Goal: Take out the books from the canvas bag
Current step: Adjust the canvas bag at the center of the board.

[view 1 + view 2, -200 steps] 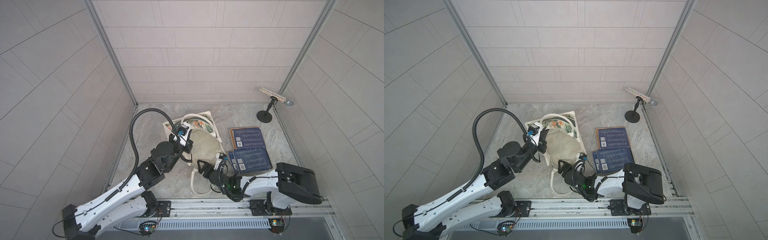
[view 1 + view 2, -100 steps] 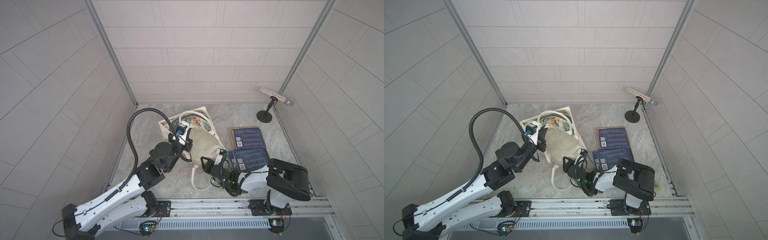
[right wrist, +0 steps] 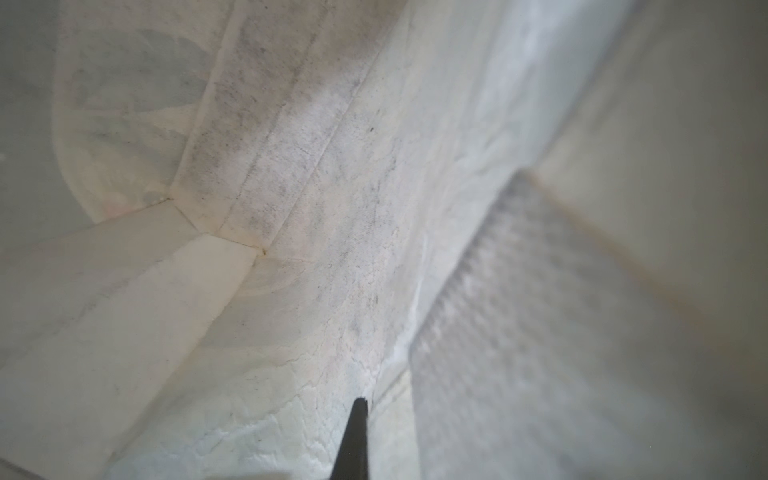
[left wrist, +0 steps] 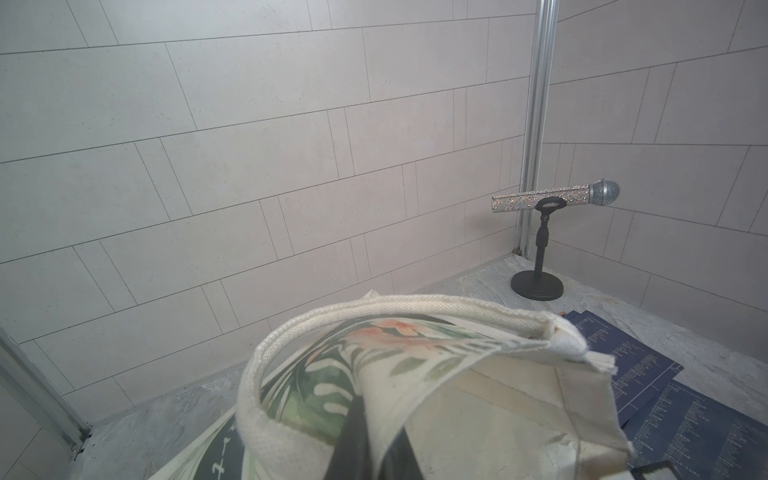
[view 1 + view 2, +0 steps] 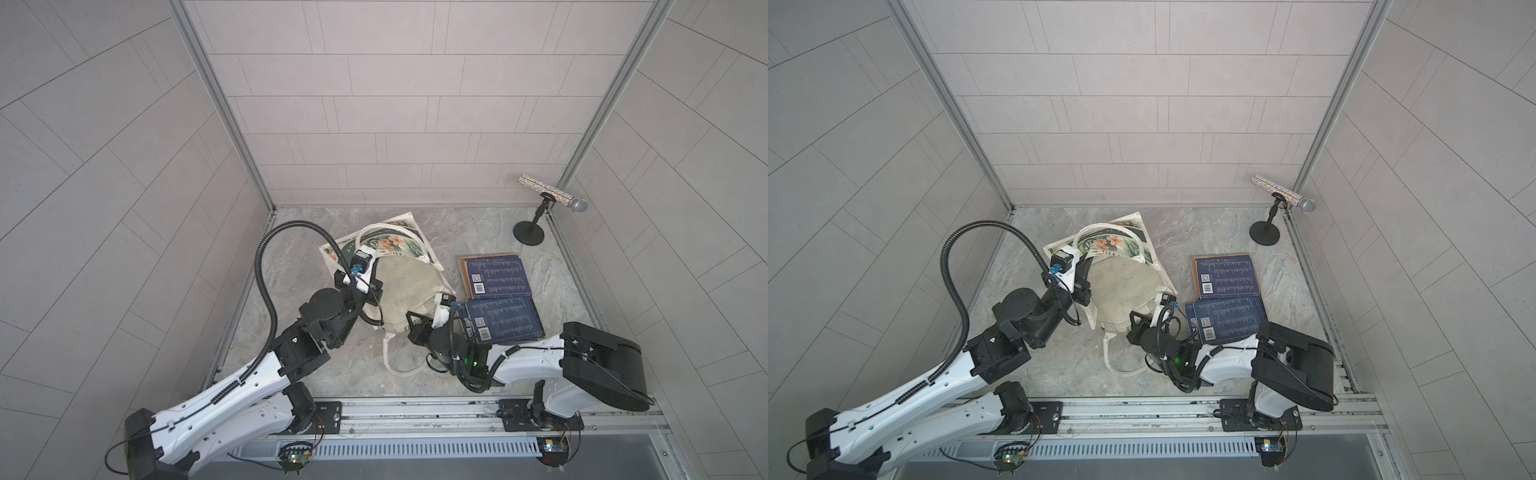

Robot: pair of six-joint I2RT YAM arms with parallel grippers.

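Observation:
The canvas bag [image 5: 399,286] [image 5: 1121,291] lies on the floor with its mouth spread, showing the cream inside and a leafy print at the far side. My left gripper [image 5: 372,259] [image 5: 1086,264] [image 4: 376,432] is shut on the bag's [image 4: 478,399] far-left rim, with a canvas fold between its fingers. My right gripper [image 5: 415,322] [image 5: 1136,326] [image 3: 368,409] is shut on the near-right rim. One dark finger [image 3: 359,415] shows against the bag's [image 3: 291,249] inside. Several navy books [image 5: 494,276] [image 5: 505,320] lie on the floor right of the bag. No book shows inside the bag.
A glittery microphone on a black stand [image 5: 548,193] [image 5: 1283,193] [image 4: 555,197] occupies the back right corner. Tiled walls close in three sides. A loose cream handle [image 5: 399,365] trails on the floor toward the front rail, between the two arms.
My right gripper went from open to shut at the bag's near-right rim. My left gripper drew the far rim a little back and left, spreading the mouth wider.

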